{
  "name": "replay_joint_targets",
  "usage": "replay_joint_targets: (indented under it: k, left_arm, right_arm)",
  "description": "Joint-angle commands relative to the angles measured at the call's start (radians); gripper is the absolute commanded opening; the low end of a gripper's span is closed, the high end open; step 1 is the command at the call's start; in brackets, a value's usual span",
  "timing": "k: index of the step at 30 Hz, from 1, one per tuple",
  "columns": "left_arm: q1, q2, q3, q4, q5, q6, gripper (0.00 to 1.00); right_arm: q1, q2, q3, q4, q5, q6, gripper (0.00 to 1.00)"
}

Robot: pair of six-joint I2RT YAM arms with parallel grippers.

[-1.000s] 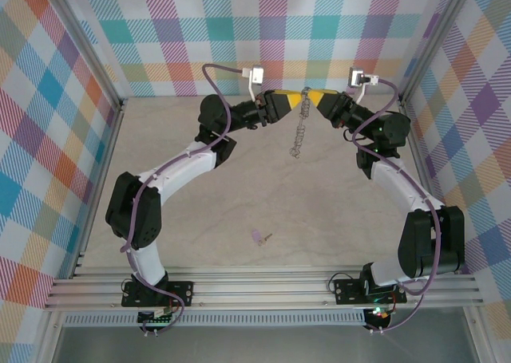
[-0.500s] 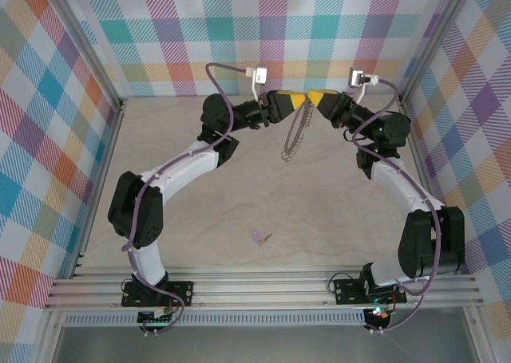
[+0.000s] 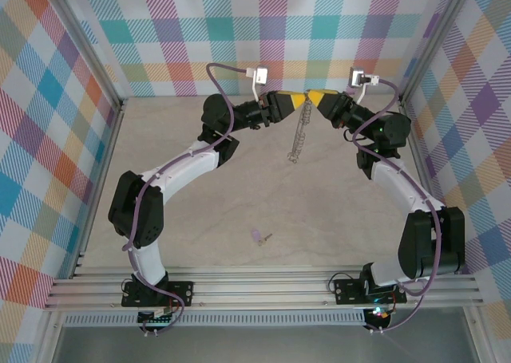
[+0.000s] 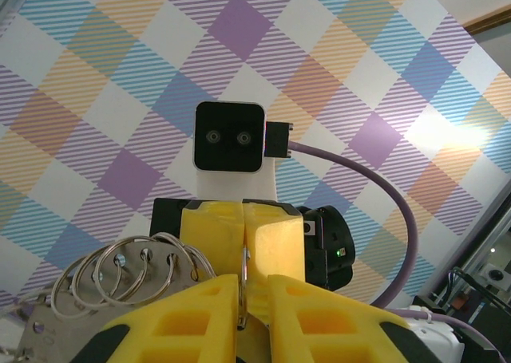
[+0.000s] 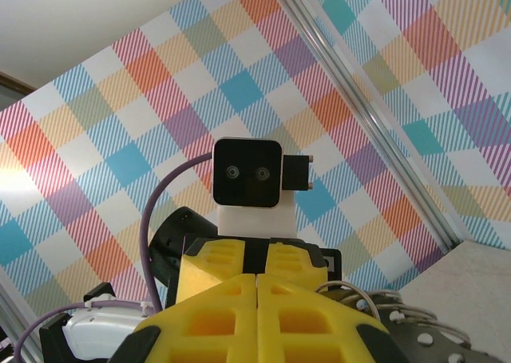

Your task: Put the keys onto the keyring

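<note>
At the far end of the table (image 3: pixel 200 211), the two grippers meet tip to tip, up in the air. The right gripper (image 3: pixel 314 97) has its yellow fingers (image 4: pixel 275 235) pressed tight together, pinching the thin wire of the keyring (image 3: pixel 299 136). The keyring hangs down from there (its little silver bits (image 4: pixel 120 263) bunch up beside the fingers). The left gripper (image 3: pixel 297 100) is almost closed, with the wire in the thin slit between its fingers (image 4: pixel 176 319). I cannot tell if it squeezes the wire. The lilac key (image 3: pixel 257 236) lies flat on the table, well apart from the keyring, nearer the arm bases.
</note>
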Motion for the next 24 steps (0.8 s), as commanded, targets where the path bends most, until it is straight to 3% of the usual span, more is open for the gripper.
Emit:
replay_joint_targets:
  k: [1, 18, 24]
  left_arm:
    - [-0.02, 0.0, 0.021, 0.05, 0.044, 0.002, 0.16]
    - [-0.03, 0.024, 0.063, 0.05, 0.049, 0.004, 0.14]
    - [-0.034, 0.022, 0.063, 0.05, 0.048, 0.009, 0.03]
  right_arm:
    - [-0.011, -0.029, -0.01, 0.054, 0.019, 0.002, 0.0]
    - [-0.01, -0.034, -0.016, 0.055, 0.01, 0.004, 0.0]
    - [-0.01, -0.036, -0.015, 0.054, 0.01, 0.005, 0.0]
